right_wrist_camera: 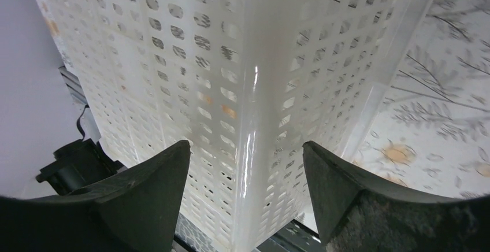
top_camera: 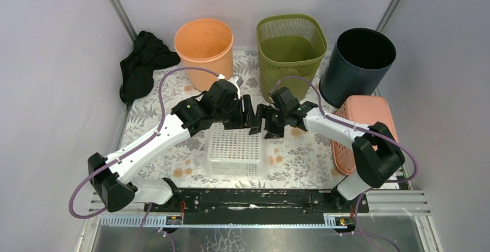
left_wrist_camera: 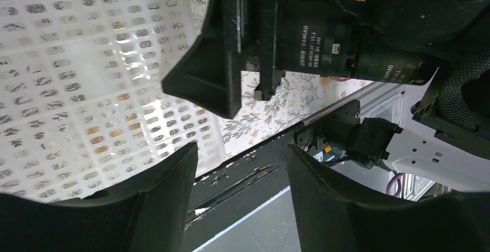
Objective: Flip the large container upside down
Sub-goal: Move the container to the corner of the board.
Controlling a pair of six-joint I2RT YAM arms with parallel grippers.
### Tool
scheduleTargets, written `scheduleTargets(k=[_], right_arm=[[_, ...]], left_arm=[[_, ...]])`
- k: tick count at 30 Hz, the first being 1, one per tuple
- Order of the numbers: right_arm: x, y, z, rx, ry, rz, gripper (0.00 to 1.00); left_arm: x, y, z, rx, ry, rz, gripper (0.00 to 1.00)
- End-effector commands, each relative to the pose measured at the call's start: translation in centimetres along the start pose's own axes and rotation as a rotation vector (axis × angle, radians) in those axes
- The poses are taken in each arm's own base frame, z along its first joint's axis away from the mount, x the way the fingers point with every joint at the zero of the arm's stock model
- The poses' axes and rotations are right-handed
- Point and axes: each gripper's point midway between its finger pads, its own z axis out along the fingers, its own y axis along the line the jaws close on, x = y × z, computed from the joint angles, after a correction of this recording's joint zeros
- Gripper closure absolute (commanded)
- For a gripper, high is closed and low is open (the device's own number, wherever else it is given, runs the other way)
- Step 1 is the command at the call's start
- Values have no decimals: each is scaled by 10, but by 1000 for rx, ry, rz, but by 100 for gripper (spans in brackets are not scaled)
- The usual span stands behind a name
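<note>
Left hand [left_wrist_camera: 242, 151] hung wide beside the basket [top_camera: 234, 151] rim, right hand [right_wrist_camera: 245, 148] sat wide astride its corner, likely done with the flip.

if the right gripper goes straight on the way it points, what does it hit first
Likely the white perforated basket: its corner lies ahead of the right gripper, between its open fingers; depth unclear.
</note>
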Motion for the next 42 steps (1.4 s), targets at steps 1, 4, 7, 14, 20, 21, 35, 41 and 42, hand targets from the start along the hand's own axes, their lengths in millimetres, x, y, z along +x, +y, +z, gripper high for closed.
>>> scheduleTargets(k=[1,4,7,14,20,21,35,41,42], right_arm=[[-24,45,-1,-107,-66,-19,20],[-34,52,-20,-93,-124,-51,15],[-44,54,-54,-67,-209,-82,8],[-50,35,-142,17,-380,-79,3],[-43,8,-181,84,-440,-78,4],[-40,5,-184,93,-444,-82,5],[-15,-10,-227,122,-489,-133,5],[-5,-9,-218,76,-458,-146,5],[-3,-9,-215,67,-449,-151,5]], left_arm=[[-7,1,-12,-8,-39,8,35],[-10,-3,-17,1,-47,1,35],[-11,-8,-21,18,-48,-8,35],[-14,-28,-21,69,-24,-28,34],[-5,-26,15,-59,16,-3,35],[-2,-26,19,-87,26,8,35],[40,-43,101,-214,141,57,36],[45,-15,122,-323,139,41,36],[46,-8,125,-343,145,27,36]])
